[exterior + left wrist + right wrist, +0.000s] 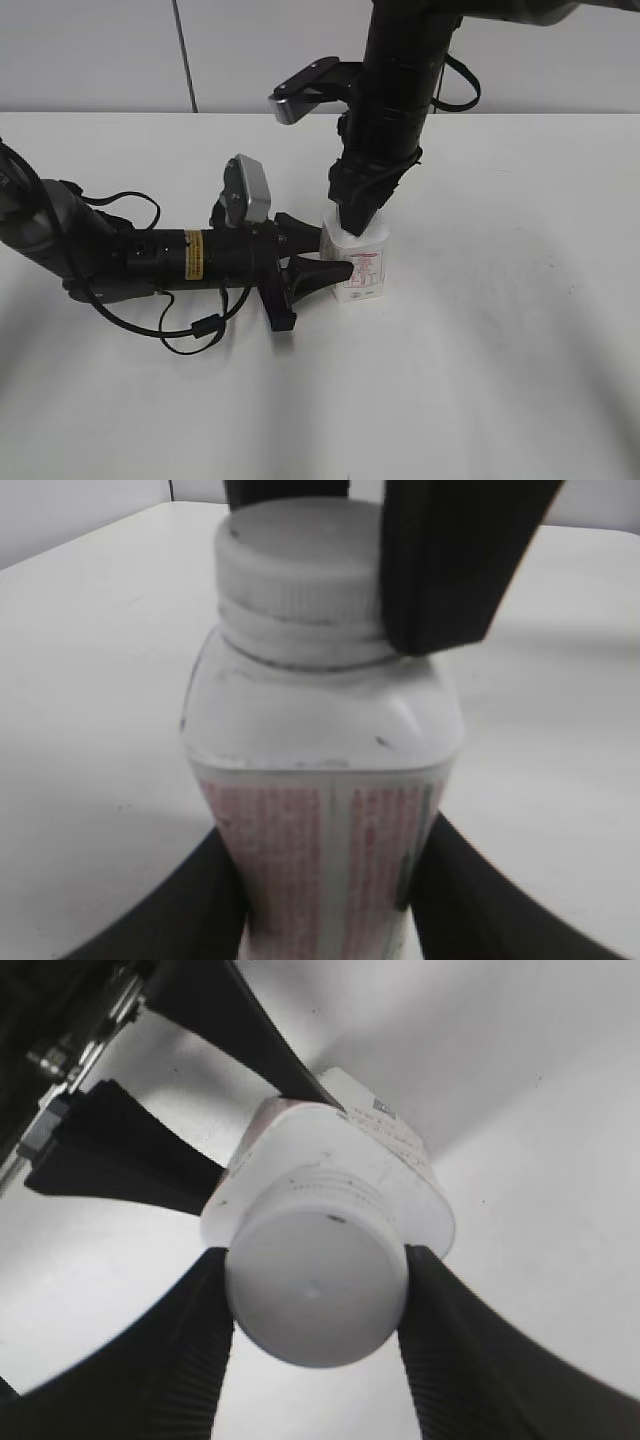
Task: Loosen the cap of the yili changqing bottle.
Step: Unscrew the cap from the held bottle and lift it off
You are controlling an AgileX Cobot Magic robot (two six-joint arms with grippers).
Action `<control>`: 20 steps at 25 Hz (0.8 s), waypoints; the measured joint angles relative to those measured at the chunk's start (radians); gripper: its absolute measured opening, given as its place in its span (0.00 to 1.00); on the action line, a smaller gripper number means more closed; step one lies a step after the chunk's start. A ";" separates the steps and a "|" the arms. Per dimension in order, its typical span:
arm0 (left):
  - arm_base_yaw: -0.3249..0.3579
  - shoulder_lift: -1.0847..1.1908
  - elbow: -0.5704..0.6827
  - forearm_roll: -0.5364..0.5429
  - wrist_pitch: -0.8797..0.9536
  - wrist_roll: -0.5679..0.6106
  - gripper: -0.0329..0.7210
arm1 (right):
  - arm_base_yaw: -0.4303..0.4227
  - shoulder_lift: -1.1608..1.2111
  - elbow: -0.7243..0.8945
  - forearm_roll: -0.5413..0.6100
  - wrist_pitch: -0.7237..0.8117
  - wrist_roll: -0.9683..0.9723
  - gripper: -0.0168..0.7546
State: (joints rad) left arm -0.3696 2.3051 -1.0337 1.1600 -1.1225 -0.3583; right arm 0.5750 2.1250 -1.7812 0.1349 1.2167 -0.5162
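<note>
A: Start at the jaws. What is the right gripper (pixel 316 1305) doing?

B: Its jaws are closed on the cap (pixel 316 1298); in the right wrist view a ribbed finger presses each side of it. From the left wrist view, one dark finger (pixel 455 565) lies flat against the cap's ribbed side.

A: And the left gripper (pixel 325 252)?

B: Its jaws clamp the yili changqing bottle (pixel 357 262) lower down, across the labelled body, one on either flank. The bottle stands upright on the white table (pixel 500 350), near the middle, with the left arm lying low along the table and the right arm coming down from above.

A: So how far along is the job?

B: Both grasps look set: body braced, cap pinched. Whether any turning has been done cannot be told. The cap sits square on the neck, and the ring beneath it shows no clear gap.

A: What remains, then?

B: By that reading, the twist itself: the wrist rotating the cap while the left holds the body from spinning.
</note>
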 joint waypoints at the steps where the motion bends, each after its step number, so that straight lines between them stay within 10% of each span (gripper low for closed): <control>1: 0.000 0.000 0.000 0.000 0.000 0.000 0.46 | 0.000 0.000 0.000 -0.003 0.000 -0.062 0.54; 20: 0.002 -0.002 -0.001 0.021 0.001 0.000 0.45 | 0.000 -0.002 -0.011 -0.007 0.008 -0.330 0.54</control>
State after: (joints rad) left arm -0.3677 2.3031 -1.0350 1.1805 -1.1212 -0.3583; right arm 0.5750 2.1230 -1.7919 0.1274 1.2246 -0.8461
